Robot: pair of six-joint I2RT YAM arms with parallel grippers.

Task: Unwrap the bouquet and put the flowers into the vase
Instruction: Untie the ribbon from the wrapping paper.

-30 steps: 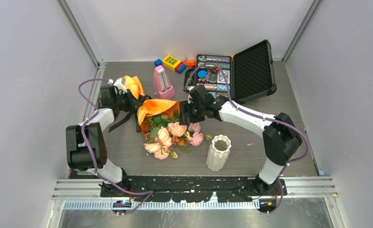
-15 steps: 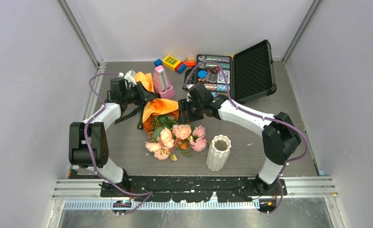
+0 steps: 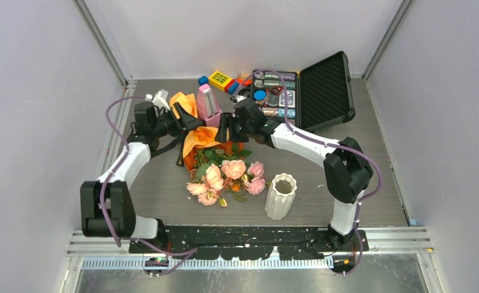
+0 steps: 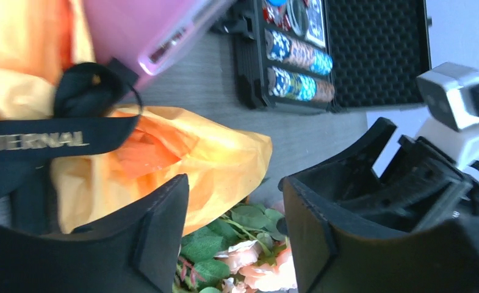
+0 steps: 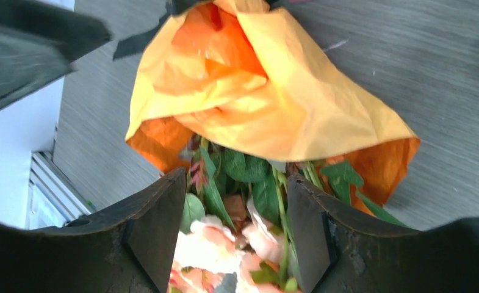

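light and floppy-looking, the bouquet [image 3: 215, 160] should be taken by its bunched green stems [image 5: 278, 189], since the thin crinkled orange paper [image 5: 267, 104] would likely slip or tear; it lies mid-table, left of the white ribbed vase [image 3: 280, 195], pink and peach roses [image 3: 230, 170] toward the near edge, black ribbon [image 4: 47, 141] trailing left. the left gripper [image 4: 234, 207] and right gripper [image 5: 237, 207] both hover over it, jaws spread, holding nothing

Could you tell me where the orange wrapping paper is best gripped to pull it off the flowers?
Likely the closed, crumpled end of the orange wrapping paper, by the black ribbon, coming from the far left. It forms a cone opening nearward around the flowers, so pulling there should slide it off.
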